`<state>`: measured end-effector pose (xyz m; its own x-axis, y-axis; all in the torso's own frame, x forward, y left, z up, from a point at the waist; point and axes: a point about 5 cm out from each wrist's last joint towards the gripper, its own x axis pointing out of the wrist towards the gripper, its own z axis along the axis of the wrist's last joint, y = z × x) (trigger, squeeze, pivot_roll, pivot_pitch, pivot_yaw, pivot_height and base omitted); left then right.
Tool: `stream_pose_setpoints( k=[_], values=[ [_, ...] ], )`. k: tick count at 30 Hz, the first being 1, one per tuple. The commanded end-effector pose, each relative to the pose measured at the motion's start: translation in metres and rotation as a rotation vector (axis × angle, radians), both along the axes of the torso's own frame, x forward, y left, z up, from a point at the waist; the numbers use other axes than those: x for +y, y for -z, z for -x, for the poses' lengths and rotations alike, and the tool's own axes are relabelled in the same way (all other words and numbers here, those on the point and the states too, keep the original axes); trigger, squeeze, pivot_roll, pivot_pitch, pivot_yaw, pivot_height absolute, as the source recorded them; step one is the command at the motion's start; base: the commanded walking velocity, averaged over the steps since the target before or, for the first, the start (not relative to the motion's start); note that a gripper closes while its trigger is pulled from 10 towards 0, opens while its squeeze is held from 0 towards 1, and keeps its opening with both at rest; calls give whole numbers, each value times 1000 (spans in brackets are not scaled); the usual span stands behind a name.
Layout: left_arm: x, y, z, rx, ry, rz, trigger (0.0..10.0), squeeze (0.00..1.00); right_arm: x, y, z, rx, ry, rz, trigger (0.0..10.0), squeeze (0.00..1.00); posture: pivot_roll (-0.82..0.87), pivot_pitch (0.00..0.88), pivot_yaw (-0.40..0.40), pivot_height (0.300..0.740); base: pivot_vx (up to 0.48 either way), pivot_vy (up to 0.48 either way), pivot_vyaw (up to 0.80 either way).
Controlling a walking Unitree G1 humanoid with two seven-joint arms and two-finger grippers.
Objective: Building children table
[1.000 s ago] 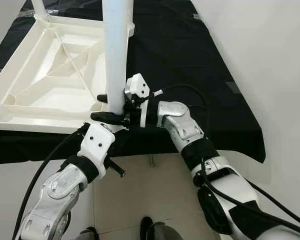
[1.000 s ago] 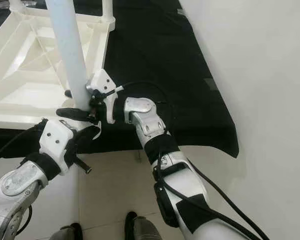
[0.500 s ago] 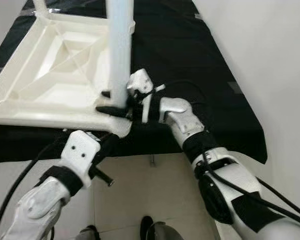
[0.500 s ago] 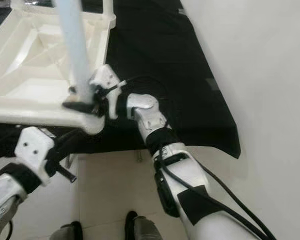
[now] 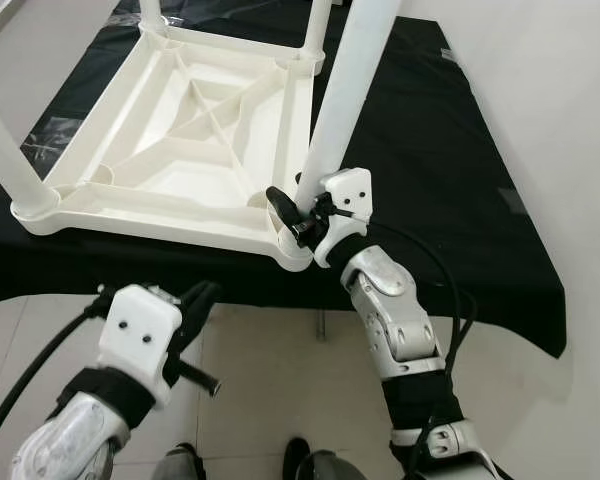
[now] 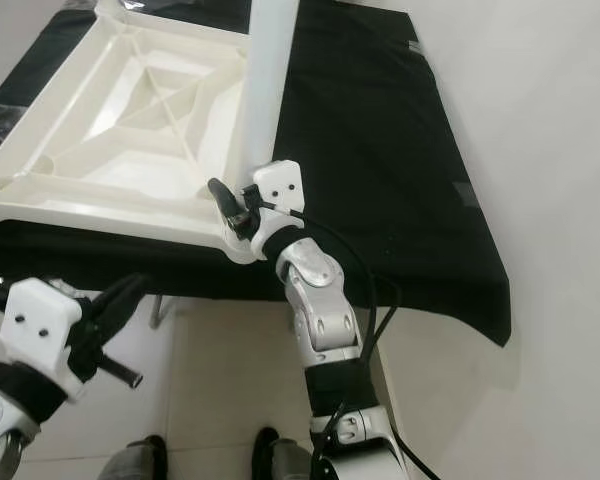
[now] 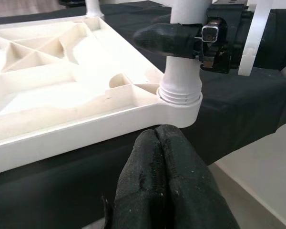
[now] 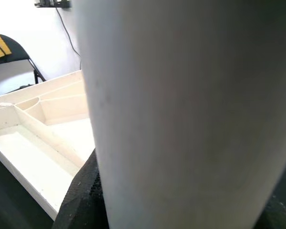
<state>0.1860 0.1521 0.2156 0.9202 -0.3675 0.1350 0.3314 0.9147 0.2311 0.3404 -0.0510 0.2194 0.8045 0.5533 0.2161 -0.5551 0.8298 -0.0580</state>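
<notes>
On the black-draped table [image 5: 450,180] lies the white children's tabletop [image 5: 180,140], upside down, ribbed underside up, its near edge along the table's near edge. White table leg [image 5: 345,95] stands in the tabletop's near right corner socket [image 7: 180,98], leaning slightly right; threaded collar visible at the joint. Other legs rise at the near left corner [image 5: 5,155] and at the far corners [image 5: 315,25]. Right hand [image 5: 298,208] low on the near right leg just above the socket, black fingers [image 7: 167,37] pinching the leg from both sides. Left hand [image 7: 164,181] below and nearer than the table edge, over the tiled floor [image 5: 270,380], apart from the tabletop, fingers pressed together, holding nothing.
</notes>
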Motion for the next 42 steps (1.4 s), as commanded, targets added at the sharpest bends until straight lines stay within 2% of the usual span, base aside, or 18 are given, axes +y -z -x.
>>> stream_pose_setpoints(
  k=[1,2,3,6,7,8,10,11,12,13,20,22,24,32,33,34,35,42],
  values=[
    [0,3,0,21,8,3,10000,0,11,28,-2,140,-22,21,0,0,132,317,-187,740,0,0,0],
    [3,1,0,17,-5,4,10000,0,11,20,-8,128,-29,34,10000,0,136,315,-189,740,0,0,0],
    [6,1,0,17,-20,3,10000,0,11,8,-10,109,-44,25,10000,0,142,315,-190,740,0,0,0],
    [8,1,1,17,-30,3,10000,0,11,0,-10,98,-51,17,10000,0,142,315,-190,740,0,0,0],
    [9,3,1,28,-32,0,10000,0,9,-22,-9,32,-219,21,10000,1000,163,310,-180,740,0,0,0],
    [9,3,1,28,-32,0,10000,0,9,-22,-9,32,-219,21,10000,1000,163,310,-180,740,0,0,0],
    [9,5,0,36,-26,0,10000,0,6,-38,-9,-39,-427,38,10000,1000,168,307,-178,740,0,0,0],
    [8,5,0,39,-22,1,10000,0,2,-45,-11,-83,-520,86,10000,878,170,304,-179,740,0,0,0],
    [8,5,0,41,-19,2,10000,0,-1,-49,-13,-110,-568,124,10000,878,170,304,-179,740,0,0,0],
    [8,6,-1,43,-15,5,10000,0,-4,-52,-14,-136,-624,170,10000,0,172,303,-182,740,0,0,0],
    [4,7,0,58,15,12,10000,0,-2,-59,-20,-145,-810,293,10000,0,187,297,-182,740,0,0,0],
    [4,7,0,58,15,12,10000,0,-2,-59,-20,-145,-810,293,10000,0,187,297,-182,740,0,0,0],
    [4,10,1,73,29,0,10000,0,5,-55,-28,-73,-811,313,10000,0,185,297,-178,740,0,0,0],
    [3,9,1,74,37,4,10000,0,7,-46,-33,-17,-799,332,10000,0,189,300,-180,740,0,0,0],
    [3,9,1,74,36,4,10000,0,6,-45,-35,-7,-806,330,5059,0,191,300,-180,740,0,0,0],
    [3,9,1,74,36,4,10000,0,6,-45,-35,-7,-806,330,5059,0,191,300,-180,740,0,0,0],
    [4,9,1,74,36,3,10000,0,4,-45,-36,1,-815,321,0,0,187,296,-182,740,0,0,0],
    [3,11,1,81,42,6,10000,0,-2,-41,-36,13,-870,299,0,0,177,293,-177,740,0,0,0]
  ],
)
